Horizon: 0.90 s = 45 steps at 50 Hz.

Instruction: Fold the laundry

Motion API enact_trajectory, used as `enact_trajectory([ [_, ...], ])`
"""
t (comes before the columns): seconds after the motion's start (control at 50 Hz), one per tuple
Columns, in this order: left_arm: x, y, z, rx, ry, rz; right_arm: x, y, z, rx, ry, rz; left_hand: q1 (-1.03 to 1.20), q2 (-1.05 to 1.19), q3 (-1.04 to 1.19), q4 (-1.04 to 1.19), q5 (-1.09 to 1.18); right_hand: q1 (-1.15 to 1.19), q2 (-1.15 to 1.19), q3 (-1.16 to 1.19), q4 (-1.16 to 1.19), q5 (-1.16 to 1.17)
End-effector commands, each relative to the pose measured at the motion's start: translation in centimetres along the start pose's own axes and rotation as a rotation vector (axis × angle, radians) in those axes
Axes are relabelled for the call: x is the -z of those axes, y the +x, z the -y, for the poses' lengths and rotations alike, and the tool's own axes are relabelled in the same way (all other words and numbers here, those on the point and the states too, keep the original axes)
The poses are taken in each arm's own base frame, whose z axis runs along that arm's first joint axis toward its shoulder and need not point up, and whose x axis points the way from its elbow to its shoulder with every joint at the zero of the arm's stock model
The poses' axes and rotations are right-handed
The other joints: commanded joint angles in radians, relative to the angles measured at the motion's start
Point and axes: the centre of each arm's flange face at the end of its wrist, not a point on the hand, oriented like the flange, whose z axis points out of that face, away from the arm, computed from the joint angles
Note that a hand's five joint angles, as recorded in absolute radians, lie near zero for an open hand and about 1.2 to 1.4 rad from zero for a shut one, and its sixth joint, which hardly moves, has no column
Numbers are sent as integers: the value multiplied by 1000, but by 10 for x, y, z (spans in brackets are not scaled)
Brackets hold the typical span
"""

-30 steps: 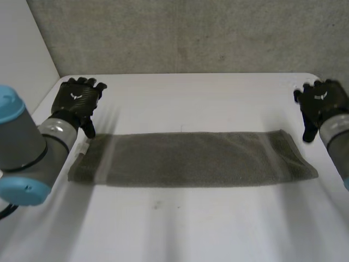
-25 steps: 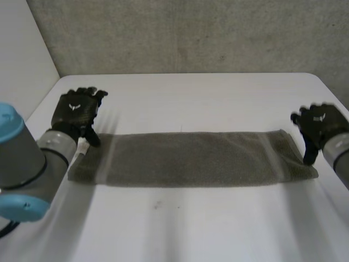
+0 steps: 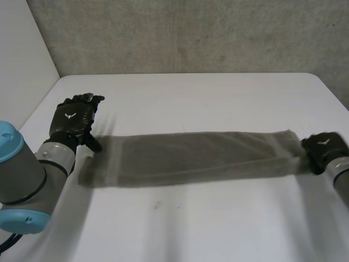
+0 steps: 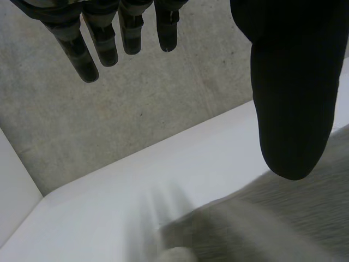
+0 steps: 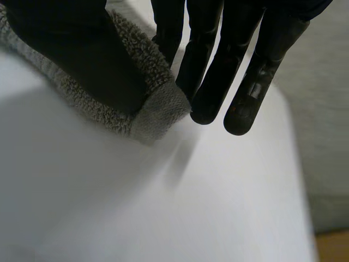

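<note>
Now the right hand [image 3: 323, 148] has dropped onto the towel's [image 3: 191, 158] right corner, pinching it between thumb and fingers, and it's dragging along the counter [image 3: 207, 103]! The left hand [image 3: 73, 117] hovers with straight fingers over the left end. The fold looks to be starting.

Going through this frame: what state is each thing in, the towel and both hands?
Grey terry towel: laid out as a long strip across the white table.
Left hand: open, fingers straight, above the towel's left end, gripping nothing.
Right hand: shut on the towel's right-end corner, thumb on top, fingers at its edge.
</note>
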Motion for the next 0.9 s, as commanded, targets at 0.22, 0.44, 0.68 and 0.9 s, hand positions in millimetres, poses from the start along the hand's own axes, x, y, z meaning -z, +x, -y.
enact_trajectory([
  [0.22,2,-1,6,5,16,5,8,59,56,201,151,-314,-2,9,8,6,-32,536,377,379,377,419],
  [0.44,3,-1,6,5,17,4,88,-91,155,278,681,149,-2,9,8,6,-32,536,377,379,377,419],
  [0.68,6,2,4,5,10,-3,130,-248,110,371,753,567,-2,9,8,6,-32,536,377,379,377,419],
  [0.9,10,9,2,4,1,-24,133,-191,149,139,702,391,-2,9,8,6,-32,-685,-845,-842,-845,-803],
])
